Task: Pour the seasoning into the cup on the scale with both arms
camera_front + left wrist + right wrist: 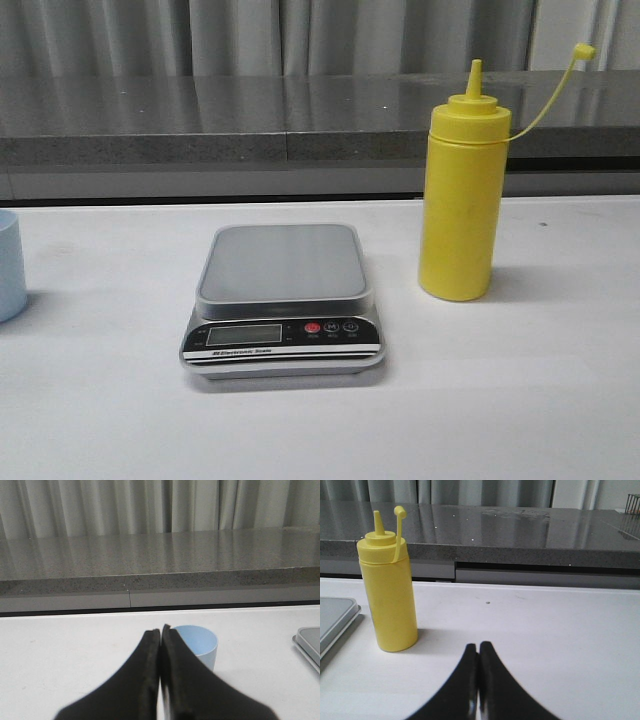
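Closest to you, both grippers are held well above the near part of the desk (520,420) with nothing in them: the left gripper (160,630) has its fingers pressed together, and so does the right gripper (478,646). Just beyond the left fingertips stands the cup (200,645), upright, mouth up, slightly to the scale's side of the gripper line; in the front view the cup (10,265) is at the desk's left edge, so your left arm is clearly the nearer one for it. The scale (283,300) lies mid-desk with its platform bare, display facing you. Farther back on the right, the seasoning (388,587) stands upright, long axis vertical, nozzle up, cap hanging off on its tether; it lies ahead of the right gripper and toward the scale. You would likely need the jaws parted first.
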Controlling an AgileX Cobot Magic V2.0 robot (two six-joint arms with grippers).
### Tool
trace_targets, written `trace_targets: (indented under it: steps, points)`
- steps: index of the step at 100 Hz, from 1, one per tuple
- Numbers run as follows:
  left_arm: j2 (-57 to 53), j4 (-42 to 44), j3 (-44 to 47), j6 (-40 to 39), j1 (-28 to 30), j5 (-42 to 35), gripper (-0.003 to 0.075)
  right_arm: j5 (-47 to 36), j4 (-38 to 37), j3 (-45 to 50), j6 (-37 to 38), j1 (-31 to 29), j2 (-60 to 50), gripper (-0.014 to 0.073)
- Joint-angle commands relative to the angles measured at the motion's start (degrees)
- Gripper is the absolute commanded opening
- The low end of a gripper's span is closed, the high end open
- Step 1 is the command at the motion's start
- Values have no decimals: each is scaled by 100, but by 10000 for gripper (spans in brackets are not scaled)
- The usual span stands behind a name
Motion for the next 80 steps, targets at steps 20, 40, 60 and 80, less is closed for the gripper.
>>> trace_targets:
  steps: [20, 40, 60, 80]
  points:
    - [-168, -19, 233, -39, -4, -476, -20, -473, -4, -120, -14, -38, -113, -69]
    - [-168, -97, 98, -39, -4, -476, -20, -473, -4, -120, -14, -38, -113, -69]
    - [46, -471, -589, -39, -4, -154, -20, -473, -4, -120, -14, -38, -113, -69]
    - [981, -471, -1491, -39, -4, 438, -20, -473, -4, -120, -14, -38, -113, -69]
